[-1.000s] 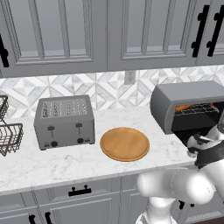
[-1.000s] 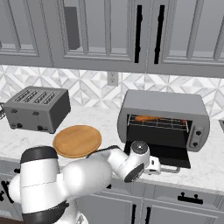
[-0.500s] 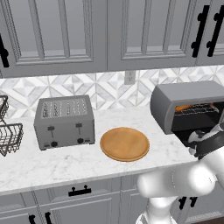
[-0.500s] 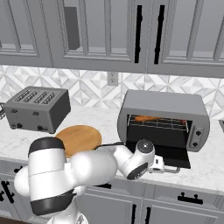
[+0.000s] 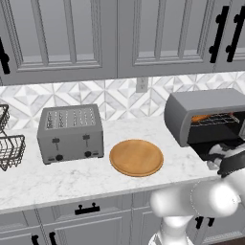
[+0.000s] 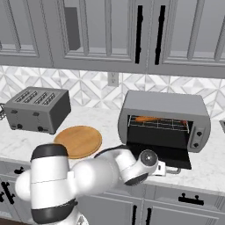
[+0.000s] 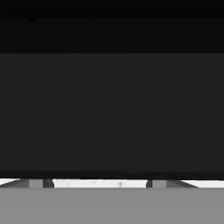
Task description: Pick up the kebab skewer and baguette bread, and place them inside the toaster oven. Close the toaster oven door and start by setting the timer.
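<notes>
Left base view: toaster oven (image 5: 206,115) at the surface's right end, baguette bread (image 5: 201,117) on its rack. Right base view: toaster oven door (image 6: 163,154) down flat, gripper (image 6: 163,168) at its front edge. Hand view: dark glass close; jaws' state unclear. Door-closing step; next, lift.

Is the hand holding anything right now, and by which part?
Cannot tell. The hand is at the front edge of the open toaster oven door, by its handle; a grip isn't visible.
</notes>
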